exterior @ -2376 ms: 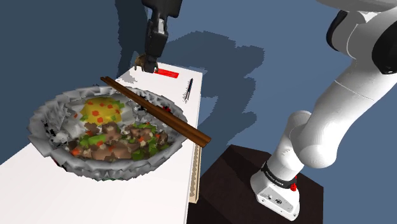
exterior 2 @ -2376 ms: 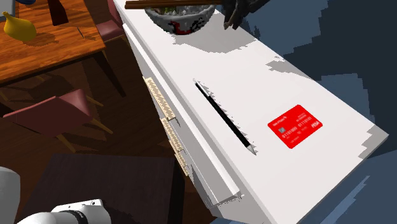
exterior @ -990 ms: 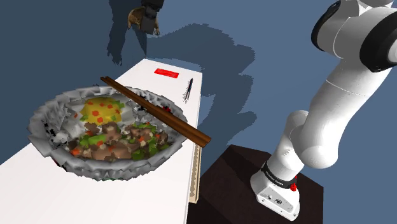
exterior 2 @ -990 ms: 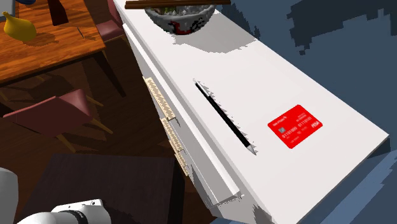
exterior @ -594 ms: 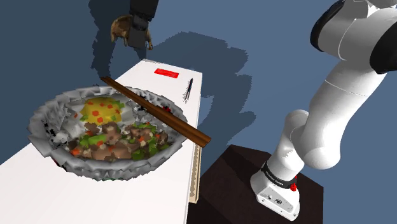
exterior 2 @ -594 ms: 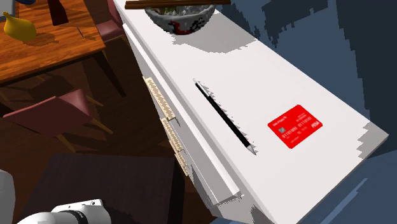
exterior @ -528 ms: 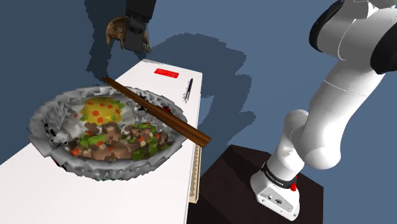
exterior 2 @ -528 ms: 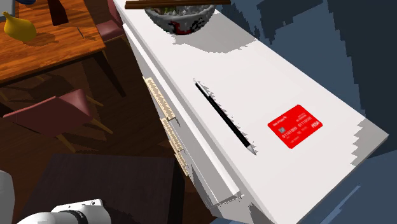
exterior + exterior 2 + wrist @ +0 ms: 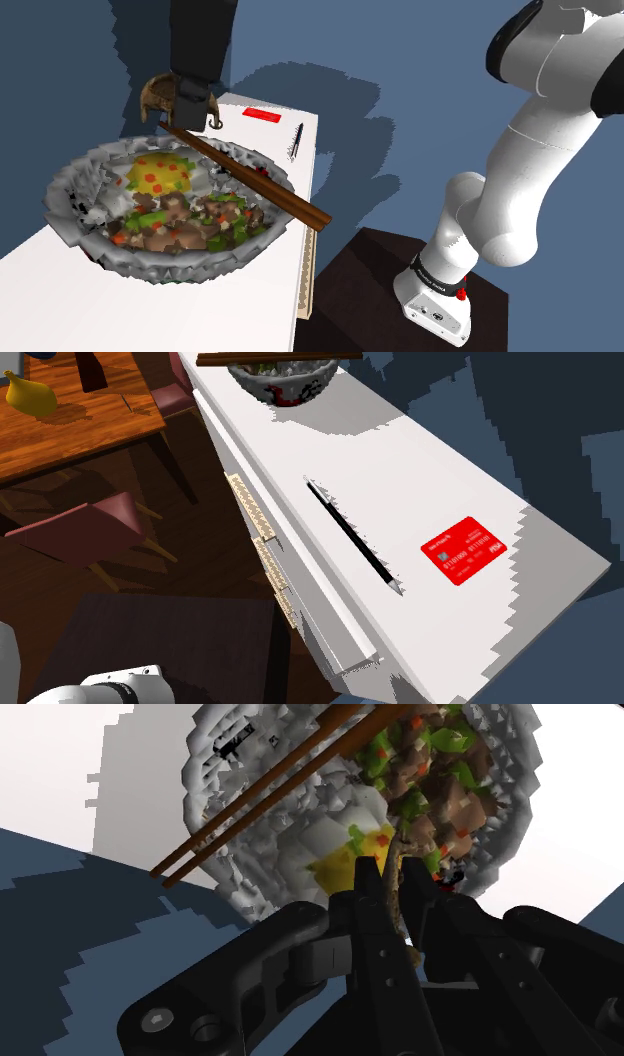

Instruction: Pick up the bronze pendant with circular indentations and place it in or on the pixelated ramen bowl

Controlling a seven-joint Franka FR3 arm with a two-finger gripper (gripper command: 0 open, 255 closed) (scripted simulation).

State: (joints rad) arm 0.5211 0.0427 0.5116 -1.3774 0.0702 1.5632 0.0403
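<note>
My black gripper (image 9: 188, 105) hangs just above the far rim of the ramen bowl (image 9: 90, 180), shut on the bronze pendant (image 9: 156, 93), which sticks out to the shoulder view's left of the fingers. In the wrist view the pendant (image 9: 395, 882) is a thin brown strip clasped between the two fingers (image 9: 368, 889), with the bowl (image 9: 240, 834) of noodles, egg and meat straight below. Brown chopsticks (image 9: 250, 177) lie across the bowl's rim. In the second exterior view the bowl (image 9: 283, 382) stands at the far end of the white counter (image 9: 400, 492).
A red card (image 9: 261, 114) and a black pen (image 9: 297, 140) lie on the white counter behind the bowl; both show in the second exterior view, the card (image 9: 463, 550) and the pen (image 9: 350, 534). A wooden table (image 9: 70, 422) and red chairs (image 9: 100, 522) stand beside the counter. The stand (image 9: 380, 290) is at lower right.
The gripper lifted the pendant off the counter near the red card, carried it to the shoulder view's left and down, and now holds it over the bowl's far rim.
</note>
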